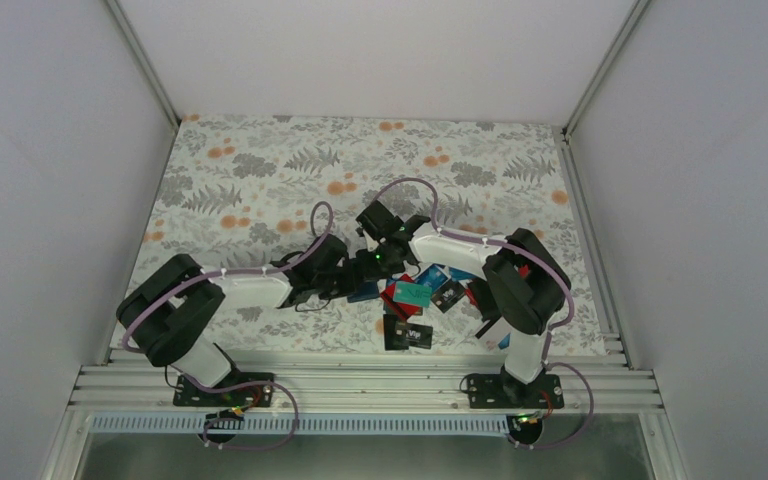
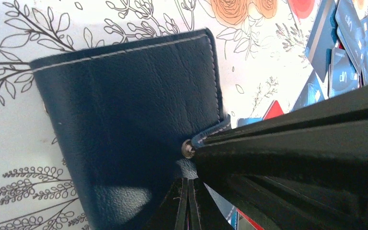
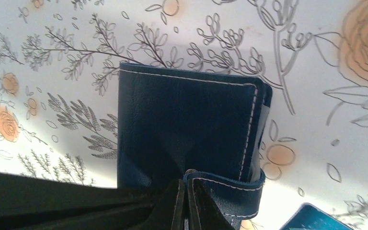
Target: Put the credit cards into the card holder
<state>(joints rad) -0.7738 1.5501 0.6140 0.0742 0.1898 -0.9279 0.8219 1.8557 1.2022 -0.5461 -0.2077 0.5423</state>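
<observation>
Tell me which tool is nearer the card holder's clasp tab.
Right. The right tool sits shut at the clasp tab; the left tool is beside it, over the card holder.

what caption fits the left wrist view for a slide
Left gripper shut at the navy card holder, credit cards strewn on the floral cloth beyond.

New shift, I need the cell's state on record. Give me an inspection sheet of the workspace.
Surface: floral cloth, lying flat.
Job's things: card holder folded, on the cloth; credit cards in a loose pile nearby.
Clutter: nothing seen.
Grippers: left gripper shut, tips over the holder; right gripper shut, tips at its clasp tab.
Cables: purple cables in loose loops.
Surroundings: white walls on three sides; aluminium rail at the near edge.
</observation>
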